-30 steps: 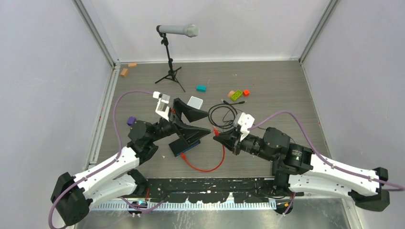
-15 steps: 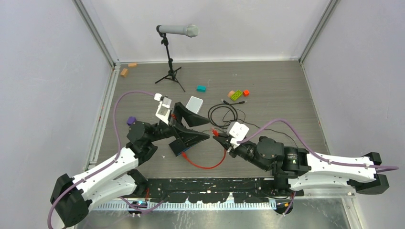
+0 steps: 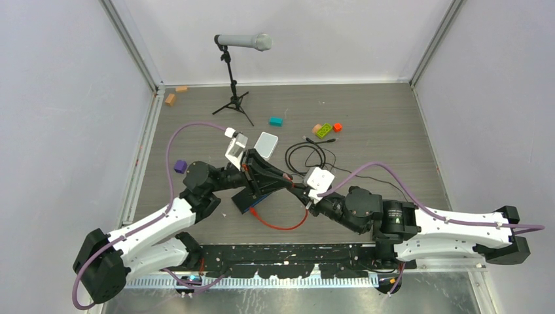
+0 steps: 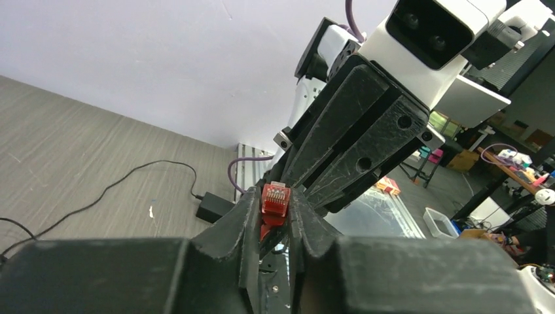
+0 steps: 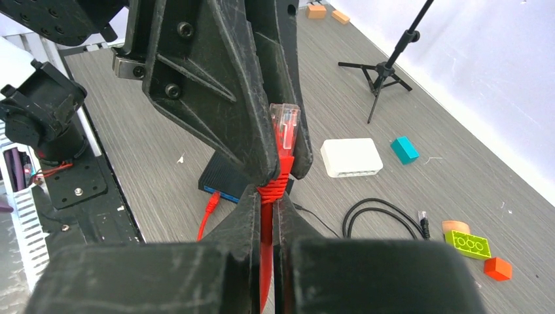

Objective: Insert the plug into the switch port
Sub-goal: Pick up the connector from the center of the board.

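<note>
The plug is red with a clear tip and ends a thin red cable. It is held above the table where the two grippers meet. My left gripper is shut on the plug's sides, contacts facing the camera. My right gripper is shut on the red cable just below the ribbed boot, with the plug standing up between the left fingers. Below lies the flat black switch with its blue port edge. The cable's other red connector sits at that edge.
A white rounded box lies behind the switch, with a coiled black cable to its right. A microphone stand is at the back. Small blocks are scattered: teal, green, purple.
The left gripper went from wide open to shut on the plug. The right gripper barely moved, holding the plug while the left fingers closed on it.
</note>
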{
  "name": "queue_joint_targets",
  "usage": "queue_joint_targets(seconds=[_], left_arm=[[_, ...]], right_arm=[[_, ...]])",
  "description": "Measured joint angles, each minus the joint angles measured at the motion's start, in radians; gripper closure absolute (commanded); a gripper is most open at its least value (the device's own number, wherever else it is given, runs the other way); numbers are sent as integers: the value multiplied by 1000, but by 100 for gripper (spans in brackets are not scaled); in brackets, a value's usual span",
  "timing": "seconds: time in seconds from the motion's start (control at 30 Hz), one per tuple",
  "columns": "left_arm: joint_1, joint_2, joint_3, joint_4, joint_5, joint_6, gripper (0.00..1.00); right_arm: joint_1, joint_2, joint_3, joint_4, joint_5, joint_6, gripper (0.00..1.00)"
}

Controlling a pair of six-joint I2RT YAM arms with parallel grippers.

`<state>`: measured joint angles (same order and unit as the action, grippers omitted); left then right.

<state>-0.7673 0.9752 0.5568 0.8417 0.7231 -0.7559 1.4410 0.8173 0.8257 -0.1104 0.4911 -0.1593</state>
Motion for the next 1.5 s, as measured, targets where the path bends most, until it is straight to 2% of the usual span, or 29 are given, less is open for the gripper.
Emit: queue_joint_targets(seconds=[0.03,0.1,0.17,0.27,0.33,0.43,0.63,0.77,0.9,1.03,1.13,1.37,1.5], left_arm=[[0,0,0,2,3,0,100],[1,0,0,5,4,0,100],[1,0,0,8,4,0,100],[1,0,0,20,5,-4,100],[1,0,0,32,6,-7,100],[1,0,0,50,13,-20,100],[1,0,0,73,23,-31,100],[2,0,0,89,29,-42,100],[2,0,0,98,38,-53,100],[2,0,0,105,39,-57,100],[2,0,0,106,40,-59,100],[2,0,0,113,47,-73,100],[2,0,-1,119,54,-76,100]], right_arm=[[0,0,0,1,-2,0,100],[0,0,1,3,-2,1,95],[0,0,1,5,-4,7,70],[0,-2,1,5,-24,33,51],[-3,-7,-4,10,-58,57,46],[-32,-44,-43,43,-131,96,45],[-238,-180,-143,117,-377,231,52],[-344,-202,-151,175,-567,315,59],[-386,-195,-151,236,-682,373,62],[-396,-181,-151,268,-741,399,57],[-397,-166,-151,271,-764,406,58],[-399,-147,-151,272,-773,414,76],[-404,-143,-151,272,-771,419,97]])
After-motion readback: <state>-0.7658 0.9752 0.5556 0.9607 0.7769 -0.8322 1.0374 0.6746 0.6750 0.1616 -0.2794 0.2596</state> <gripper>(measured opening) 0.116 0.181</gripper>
